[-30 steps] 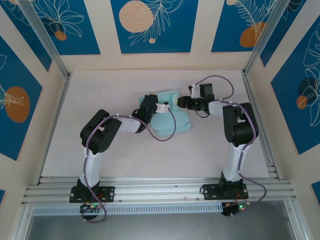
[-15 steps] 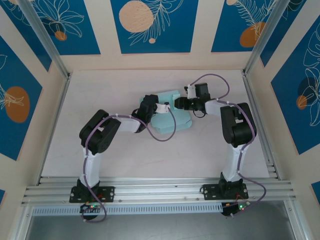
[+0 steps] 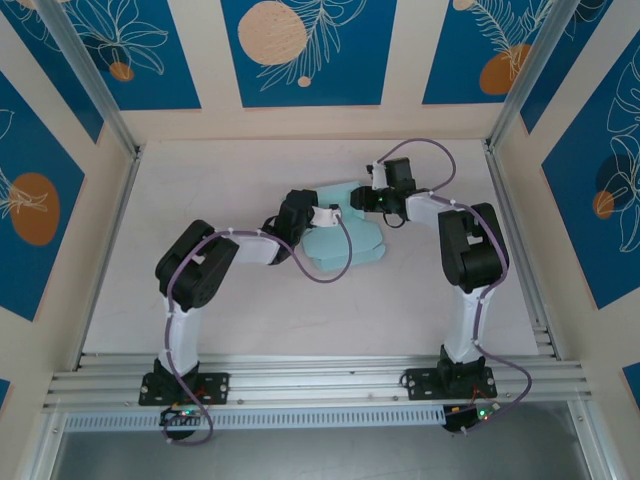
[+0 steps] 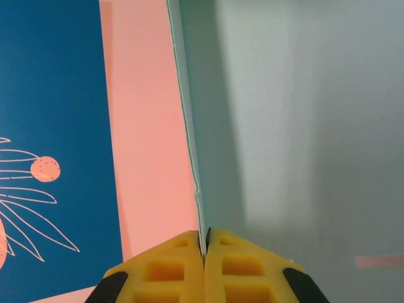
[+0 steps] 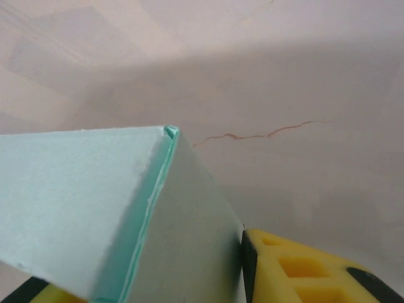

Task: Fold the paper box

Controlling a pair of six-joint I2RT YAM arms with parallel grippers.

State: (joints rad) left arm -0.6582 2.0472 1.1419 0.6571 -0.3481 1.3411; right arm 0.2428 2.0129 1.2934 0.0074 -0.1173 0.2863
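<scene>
The paper box is pale light-blue card, partly folded, lying mid-table between both arms. My left gripper sits over its left part, and in the left wrist view the gripper is shut on a thin upright card edge, with a wide panel to the right. My right gripper is at the box's far right corner. In the right wrist view a folded corner of the box fills the gap of that gripper, and the yellow right finger presses its dark pad against the card's side.
The white table is boxed in by walls with blue leaf-pattern panels and aluminium rails along the sides. A thin brown crack runs across the table surface beyond the box corner.
My right gripper stayed at the box's far right corner, and its jaws narrowed onto the card. The left gripper stayed shut on its edge.
</scene>
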